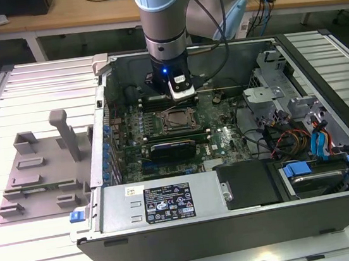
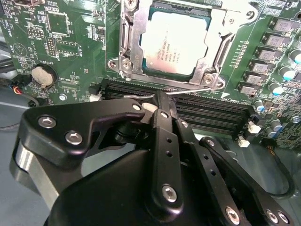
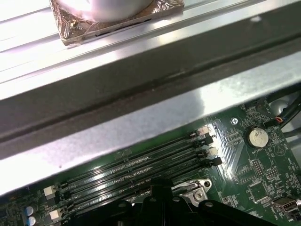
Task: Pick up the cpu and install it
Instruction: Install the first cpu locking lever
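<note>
In the exterior view, the robot arm reached down into the open computer case. The gripper hung just above the green board, near the socket. The grey plate sat outside the case on the exterior view's left, with no chip on it that I could see

In the second wrist view, the cpu lay flat inside the socket's metal frame. The gripper was close by, and its fingers looked pressed together with nothing between them

In the first wrist view, the memory slots and a round coin battery lay beside the case's metal wall

I think the chip was already in its place. I could not tell if the frame was locked down
</note>
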`<state>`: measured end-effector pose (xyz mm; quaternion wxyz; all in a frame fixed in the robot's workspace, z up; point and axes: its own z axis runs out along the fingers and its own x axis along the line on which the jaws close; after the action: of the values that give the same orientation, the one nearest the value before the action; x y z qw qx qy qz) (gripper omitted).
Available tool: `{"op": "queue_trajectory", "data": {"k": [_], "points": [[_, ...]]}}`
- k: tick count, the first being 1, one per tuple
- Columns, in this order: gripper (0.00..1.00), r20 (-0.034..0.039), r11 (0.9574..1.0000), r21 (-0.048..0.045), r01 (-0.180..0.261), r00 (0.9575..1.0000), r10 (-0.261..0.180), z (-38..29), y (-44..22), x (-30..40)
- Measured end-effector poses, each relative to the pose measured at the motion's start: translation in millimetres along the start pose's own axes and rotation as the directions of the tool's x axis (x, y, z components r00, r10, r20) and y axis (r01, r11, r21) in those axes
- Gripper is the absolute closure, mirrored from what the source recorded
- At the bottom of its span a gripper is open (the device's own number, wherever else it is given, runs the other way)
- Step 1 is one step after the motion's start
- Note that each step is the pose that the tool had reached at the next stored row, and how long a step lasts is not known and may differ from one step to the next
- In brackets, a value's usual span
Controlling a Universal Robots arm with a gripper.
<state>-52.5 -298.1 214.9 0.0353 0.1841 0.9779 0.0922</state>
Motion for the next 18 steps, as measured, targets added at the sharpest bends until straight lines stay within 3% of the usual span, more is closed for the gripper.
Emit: {"op": "queue_trajectory", "data": {"k": [12, 18], "points": [[0.89, 0.0017, 1.0000, 0.0003, 0.000, 1.0000, 0.000, 4.0, 0.1, 0.5], [0.89, 0.0052, 1.0000, 0.0096, 0.001, 1.0000, -0.001, 8.0, 1.3, 1.4]]}}
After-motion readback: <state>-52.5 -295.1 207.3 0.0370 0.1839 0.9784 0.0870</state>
